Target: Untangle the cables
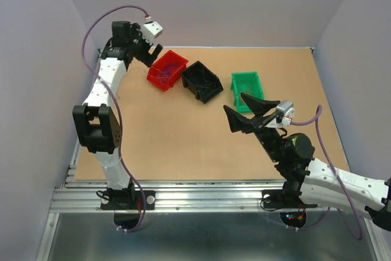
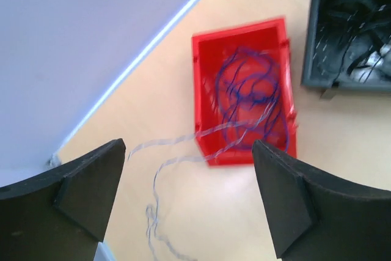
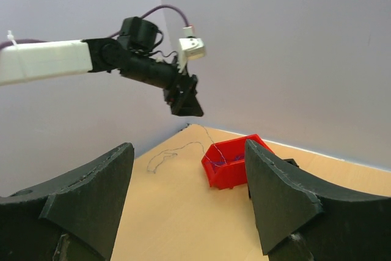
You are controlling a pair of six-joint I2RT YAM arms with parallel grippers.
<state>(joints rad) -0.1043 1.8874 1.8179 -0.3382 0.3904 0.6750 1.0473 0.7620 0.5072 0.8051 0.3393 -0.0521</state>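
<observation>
The cables are a loose curl of blue and purple wires [image 2: 247,93] lying in a red bin [image 2: 208,59]. One thin strand [image 2: 156,178] trails over the bin's edge onto the table towards the left. It also shows in the right wrist view [image 3: 164,156]. My left gripper [image 1: 151,53] hovers above the table beside the red bin [image 1: 166,70], its jaws wide open and empty [image 2: 189,197]. My right gripper [image 1: 234,103] is open and empty [image 3: 186,206], held above mid-table, facing the red bin [image 3: 235,163].
A black bin [image 1: 203,81] holding black wires [image 2: 354,41] stands right of the red one. A green bin [image 1: 247,90] stands further right, just behind my right gripper. Lilac walls close in the back and both sides.
</observation>
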